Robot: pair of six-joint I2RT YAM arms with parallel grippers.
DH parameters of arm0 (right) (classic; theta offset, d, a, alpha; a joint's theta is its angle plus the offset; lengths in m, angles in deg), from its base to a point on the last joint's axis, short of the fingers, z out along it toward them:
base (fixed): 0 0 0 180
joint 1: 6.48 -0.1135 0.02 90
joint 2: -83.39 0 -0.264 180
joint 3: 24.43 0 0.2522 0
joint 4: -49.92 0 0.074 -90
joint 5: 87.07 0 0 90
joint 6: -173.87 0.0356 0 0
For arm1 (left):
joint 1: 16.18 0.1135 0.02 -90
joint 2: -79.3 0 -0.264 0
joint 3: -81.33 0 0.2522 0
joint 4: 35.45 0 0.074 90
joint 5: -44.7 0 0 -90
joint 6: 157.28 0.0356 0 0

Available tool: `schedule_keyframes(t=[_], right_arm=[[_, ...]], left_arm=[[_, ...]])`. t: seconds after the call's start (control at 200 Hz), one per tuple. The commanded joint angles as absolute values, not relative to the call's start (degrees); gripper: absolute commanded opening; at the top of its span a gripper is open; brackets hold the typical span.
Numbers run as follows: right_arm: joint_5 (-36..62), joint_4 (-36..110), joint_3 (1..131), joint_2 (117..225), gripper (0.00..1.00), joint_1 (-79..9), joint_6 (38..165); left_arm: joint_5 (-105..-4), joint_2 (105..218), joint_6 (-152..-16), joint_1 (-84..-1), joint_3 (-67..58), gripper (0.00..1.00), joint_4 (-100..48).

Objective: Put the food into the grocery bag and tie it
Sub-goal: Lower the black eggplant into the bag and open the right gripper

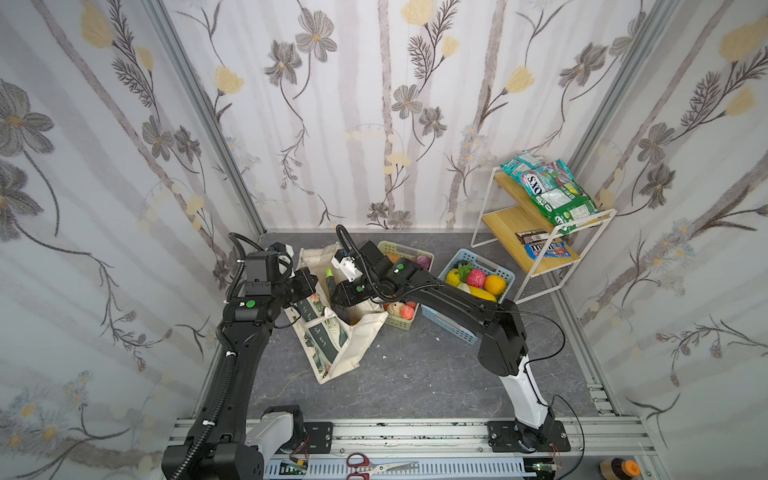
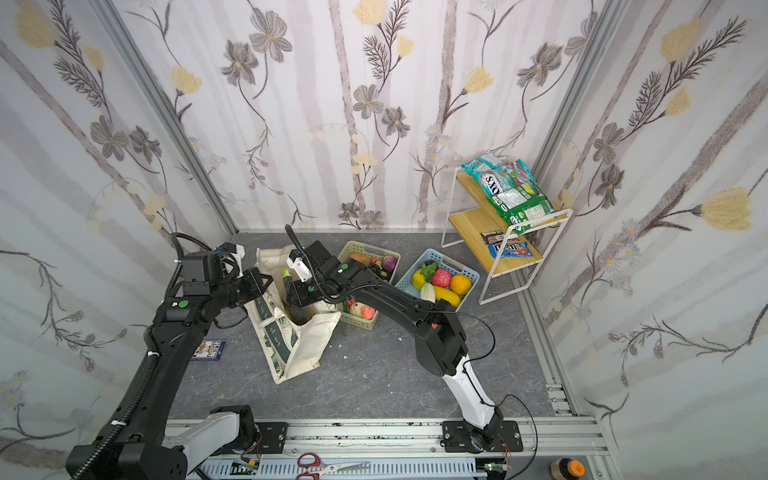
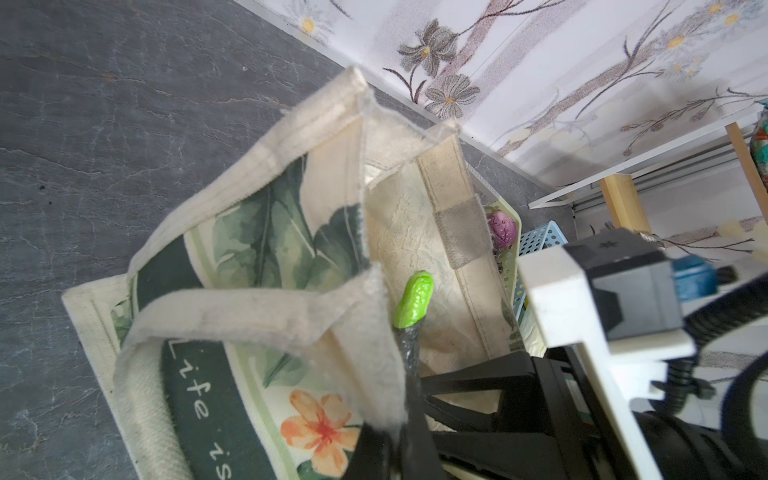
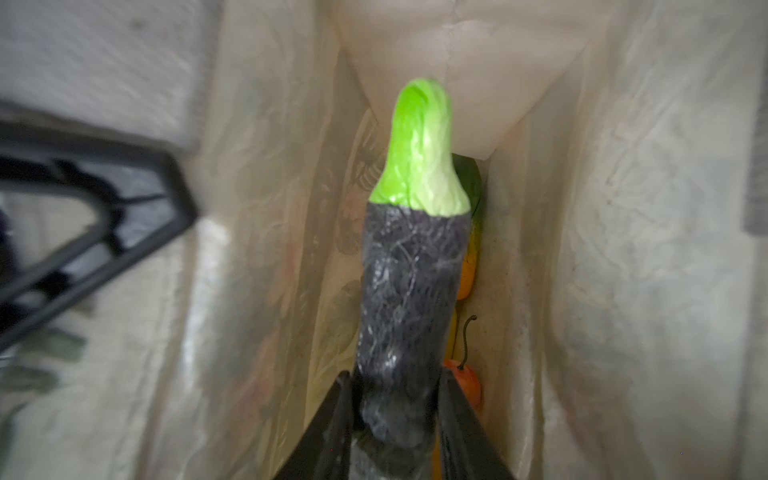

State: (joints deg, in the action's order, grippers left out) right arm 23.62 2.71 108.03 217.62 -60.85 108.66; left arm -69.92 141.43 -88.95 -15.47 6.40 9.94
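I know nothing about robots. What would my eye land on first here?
A black eggplant with a neon-green tip, gripped by the right claw and poking into the open cream bag in the centre. The left claw pinches the bag's top. Beside the bag, two baskets hold bright toy fruit.

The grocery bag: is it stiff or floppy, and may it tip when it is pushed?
Probably floppy: the grocery bag sags in creases and its handle droops across the print. It would likely fold or tip when pushed, since the left gripper, pinching the rim, seems to hold its mouth open. Few toys lie inside, so it is probably light.
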Motion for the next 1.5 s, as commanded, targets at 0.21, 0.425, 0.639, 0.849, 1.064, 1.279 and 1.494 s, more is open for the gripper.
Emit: schedule_keyframes(t=[0.21,0.425,0.639,0.849,1.064,1.279,1.494], right_arm=[[25.3,1.8,107.7,220.8,0.34,-61.2,107.1],[25.7,2.0,106.5,221.9,0.34,-61.3,106.8],[26.9,2.0,106.5,224.2,0.35,-61.4,106.9],[28.0,2.0,106.4,225.6,0.36,-61.5,107.0],[29.5,1.6,106.4,226.8,0.42,-61.7,106.9],[29.4,1.7,106.6,226.3,0.59,-61.7,106.9],[29.2,2.5,106.7,223.2,0.66,-61.2,106.7]], left_arm=[[-69.7,141.4,-89.4,-15.8,5.5,0.00,7.8],[-69.6,141.8,-89.6,-16.1,5.3,0.00,7.5],[-69.6,142.0,-89.7,-16.2,5.6,0.00,6.8],[-69.7,142.5,-89.7,-16.4,5.4,0.00,6.3],[-69.7,142.5,-89.4,-16.4,5.3,0.00,6.4],[-69.3,142.7,-88.9,-16.4,5.5,0.00,6.6],[-69.0,142.8,-88.4,-16.4,5.7,0.00,6.6]])
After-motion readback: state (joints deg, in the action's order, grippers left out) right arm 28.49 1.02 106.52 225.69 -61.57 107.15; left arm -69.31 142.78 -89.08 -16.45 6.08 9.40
